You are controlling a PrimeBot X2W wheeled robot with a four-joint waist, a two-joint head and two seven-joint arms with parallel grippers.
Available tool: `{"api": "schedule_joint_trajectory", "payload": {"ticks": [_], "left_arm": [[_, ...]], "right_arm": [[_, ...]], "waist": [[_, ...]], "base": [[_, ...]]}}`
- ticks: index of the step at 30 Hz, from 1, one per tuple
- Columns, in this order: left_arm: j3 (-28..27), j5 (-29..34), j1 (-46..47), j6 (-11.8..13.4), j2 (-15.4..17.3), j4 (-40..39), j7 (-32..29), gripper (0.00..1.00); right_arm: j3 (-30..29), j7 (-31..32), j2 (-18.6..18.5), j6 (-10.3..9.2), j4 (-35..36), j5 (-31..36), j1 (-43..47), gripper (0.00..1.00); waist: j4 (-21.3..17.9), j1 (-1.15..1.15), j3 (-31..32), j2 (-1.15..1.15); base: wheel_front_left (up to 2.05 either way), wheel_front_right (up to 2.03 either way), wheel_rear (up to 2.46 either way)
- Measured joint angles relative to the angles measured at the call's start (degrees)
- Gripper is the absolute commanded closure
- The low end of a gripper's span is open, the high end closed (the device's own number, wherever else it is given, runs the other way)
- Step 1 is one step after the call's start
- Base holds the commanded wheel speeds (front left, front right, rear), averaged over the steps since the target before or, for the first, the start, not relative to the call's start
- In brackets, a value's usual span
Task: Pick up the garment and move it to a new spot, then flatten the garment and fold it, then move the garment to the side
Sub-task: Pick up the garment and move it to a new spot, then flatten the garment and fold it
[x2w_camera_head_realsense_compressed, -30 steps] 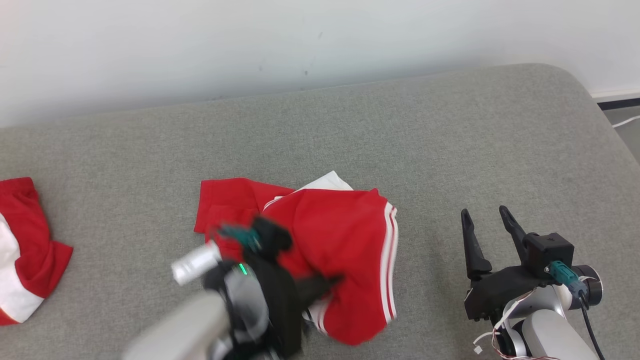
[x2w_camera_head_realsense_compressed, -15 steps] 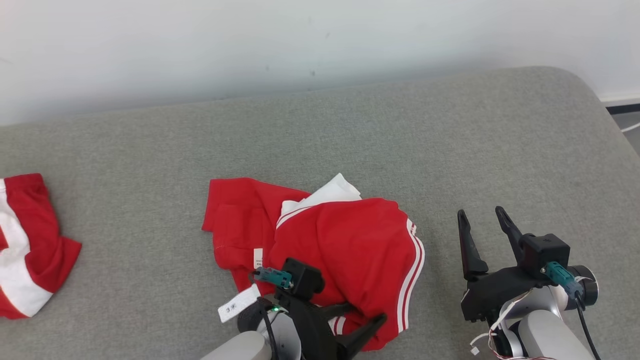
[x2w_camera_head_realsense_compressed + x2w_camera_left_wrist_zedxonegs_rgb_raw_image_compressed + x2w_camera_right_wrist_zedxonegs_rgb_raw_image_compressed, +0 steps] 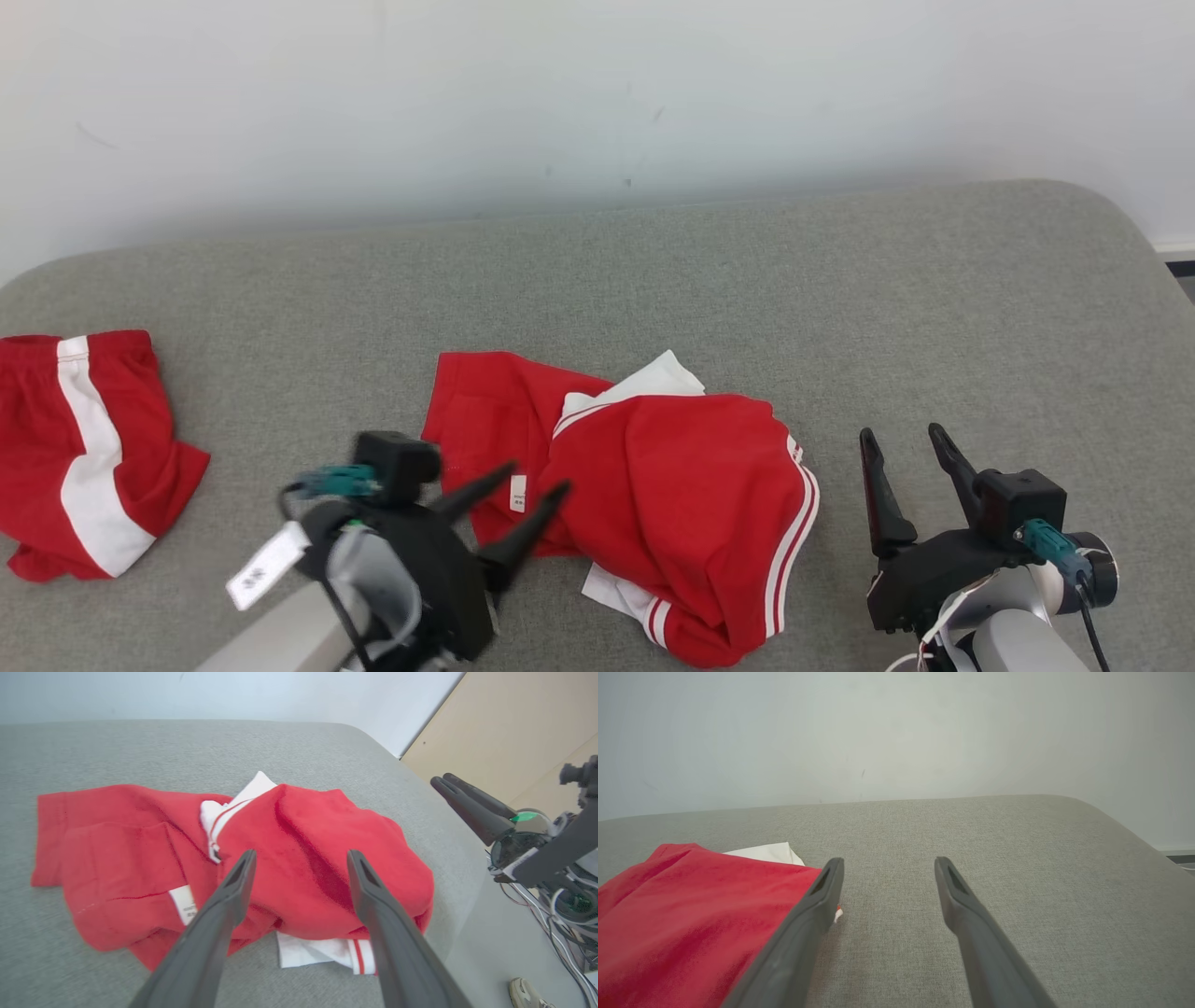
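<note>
Red garment (image 3: 653, 485), white stripes: crumpled heap on grey bench (image 3: 653, 271), just ahead of left tool (image 3: 539, 476), which points at it. Left tool spread wide, holding nothing. Right tool (image 3: 900, 432) likewise wide, empty, heap just to its left. Judging by this: garment set down, likely at new spot; flattening, folding, moving aside all left. Second red-white garment (image 3: 84, 448) well off to left tool's left.

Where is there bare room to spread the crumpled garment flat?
Bare: the band of grey surface between the crumpled garment and the wall; also its right end, past the right gripper. Crowded: near left, where the left gripper and second garment sit.
</note>
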State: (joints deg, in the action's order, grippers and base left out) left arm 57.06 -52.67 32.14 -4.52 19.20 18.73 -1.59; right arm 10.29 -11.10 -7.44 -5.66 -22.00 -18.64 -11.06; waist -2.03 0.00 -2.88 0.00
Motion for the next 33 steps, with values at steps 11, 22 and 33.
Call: {"api": "schedule_joint_trajectory", "payload": {"ticks": [11, 22, 33], "left_arm": [[-2.0, 0.0, 0.1, 1.4, 2.1, 11.2, 1.1, 0.0], [-2.7, -1.6, 4.3, -0.4, 1.8, 20.9, -0.2, 0.0], [-2.2, -1.8, 7.2, -1.6, 0.1, 27.5, -1.8, 0.85]], "right_arm": [[0.9, 0.0, -0.2, 0.74, 0.4, 0.0, -0.1, 0.0], [2.6, 0.5, 0.3, 1.13, 1.8, 0.6, -2.5, 0.0], [1.8, 0.5, 0.5, 0.77, 1.9, 0.9, -3.0, 0.0]], "waist": [[-0.6, 0.0, -0.1, 0.0], [-3.0, 0.0, -2.8, 0.01], [-5.9, 0.01, -6.1, 0.01]], "base": [[0.0, 0.0, 0.0], [0.0, 0.0, 0.0], [0.0, 0.0, 0.0]]}}
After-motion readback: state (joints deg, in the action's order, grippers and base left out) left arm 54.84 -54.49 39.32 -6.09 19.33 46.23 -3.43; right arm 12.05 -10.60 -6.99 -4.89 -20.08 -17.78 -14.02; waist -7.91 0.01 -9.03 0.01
